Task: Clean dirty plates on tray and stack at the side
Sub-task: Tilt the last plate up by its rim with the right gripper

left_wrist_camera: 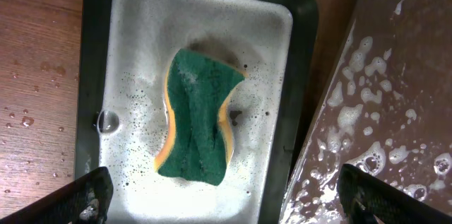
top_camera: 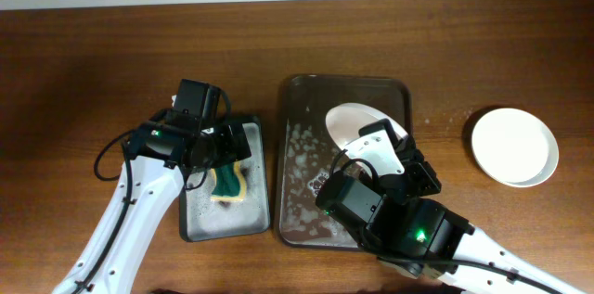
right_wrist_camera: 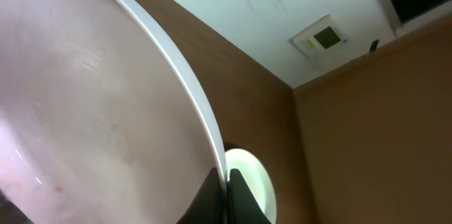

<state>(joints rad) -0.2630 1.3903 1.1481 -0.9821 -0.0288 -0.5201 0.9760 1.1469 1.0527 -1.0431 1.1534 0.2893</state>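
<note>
My right gripper [right_wrist_camera: 226,185] is shut on the rim of a white plate [right_wrist_camera: 92,104] and holds it tilted over the brown tray [top_camera: 306,99], which has soap suds; the plate also shows in the overhead view [top_camera: 351,125]. A small red smear marks it low in the right wrist view. Another white plate [top_camera: 514,147] lies on the table at the right, also seen behind the fingers [right_wrist_camera: 251,181]. My left gripper [left_wrist_camera: 226,196] is open above the green and yellow sponge [left_wrist_camera: 200,118], apart from it.
The sponge lies in a smaller black tray with a grey soapy bottom [left_wrist_camera: 134,54], left of the brown tray [left_wrist_camera: 395,111]. Water drops dot the wooden table [left_wrist_camera: 35,75]. A wall with a small panel [right_wrist_camera: 319,38] shows beyond the table.
</note>
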